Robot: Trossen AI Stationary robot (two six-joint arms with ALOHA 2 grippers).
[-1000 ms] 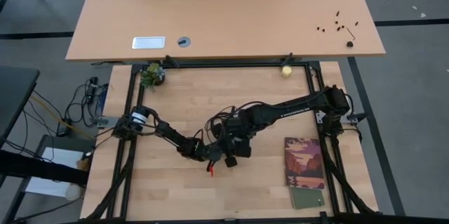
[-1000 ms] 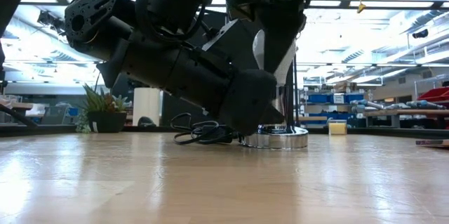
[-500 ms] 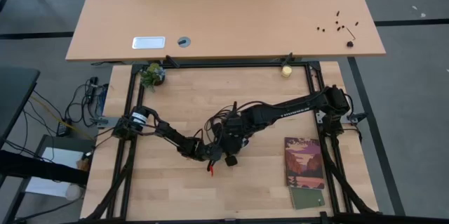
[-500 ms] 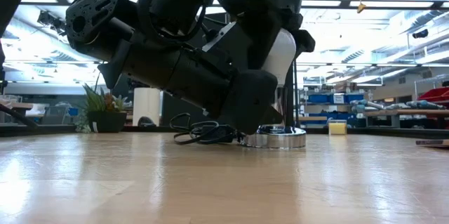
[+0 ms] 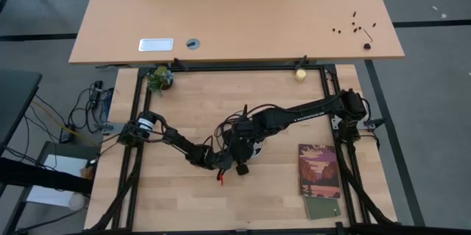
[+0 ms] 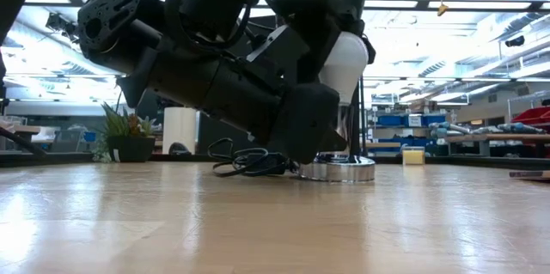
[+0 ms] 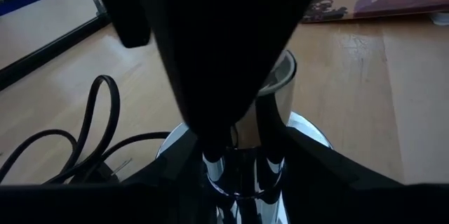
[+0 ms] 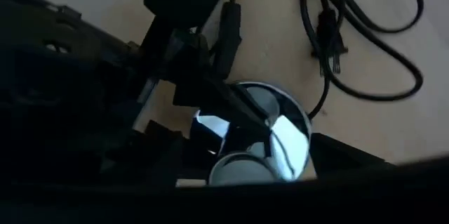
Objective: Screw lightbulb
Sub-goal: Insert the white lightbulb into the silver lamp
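Item: lightbulb [image 6: 346,61], white, base down, atop chrome lamp stand [image 6: 342,169] near table [image 6: 258,222] centre. Right gripper [image 5: 246,141]: over bulb's crown, at 12 o'clock of it in low view; hold or release cannot be told. Left gripper [image 7: 238,164]: closed partway on stand's chrome stem, at 7 o'clock of bulb from above. Black cord [image 6: 245,161]: coiled beside base. Booklet [image 5: 319,170]: at 4 o'clock, well apart.
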